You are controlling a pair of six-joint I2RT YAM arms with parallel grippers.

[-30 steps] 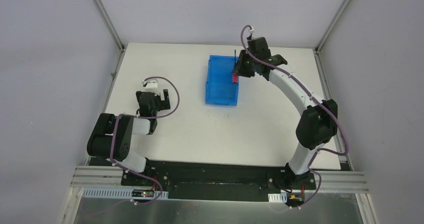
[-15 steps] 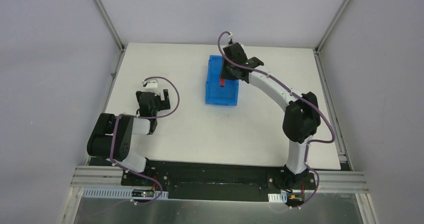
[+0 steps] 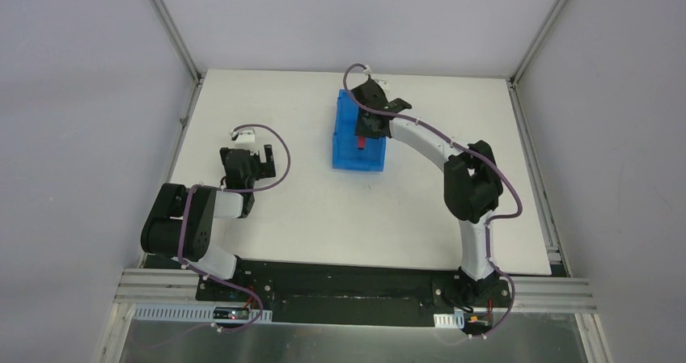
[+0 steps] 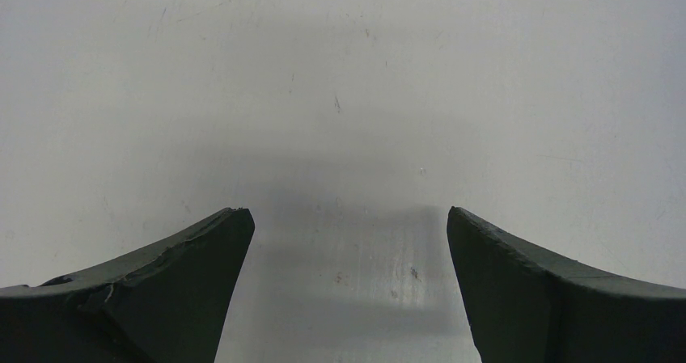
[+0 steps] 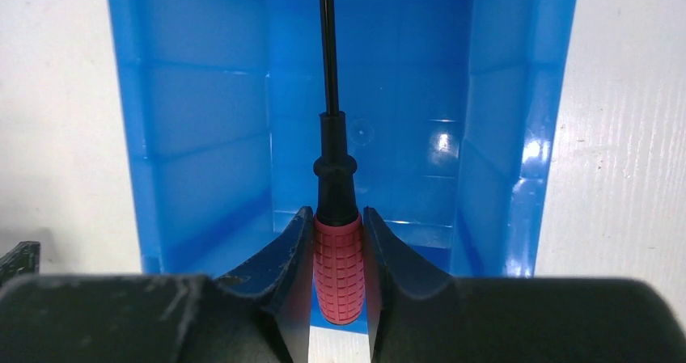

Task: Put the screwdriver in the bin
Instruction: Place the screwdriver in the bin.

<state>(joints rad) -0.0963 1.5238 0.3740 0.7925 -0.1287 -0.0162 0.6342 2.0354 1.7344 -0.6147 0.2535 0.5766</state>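
Screwdriver [image 5: 338,266] clamped in right hand [image 5: 338,254], over bin [image 5: 202,120].

**Your surroundings**

You have a white counter [image 3: 323,217], faintly scuffed, boxed in by plain grey walls [image 3: 81,96] on three sides. Metal posts [image 3: 171,31] rise at its far corners. Light falls evenly, with soft shadows.

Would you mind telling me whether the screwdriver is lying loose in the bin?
No, the right gripper is shut on the red handle of the screwdriver, holding it over the bin.
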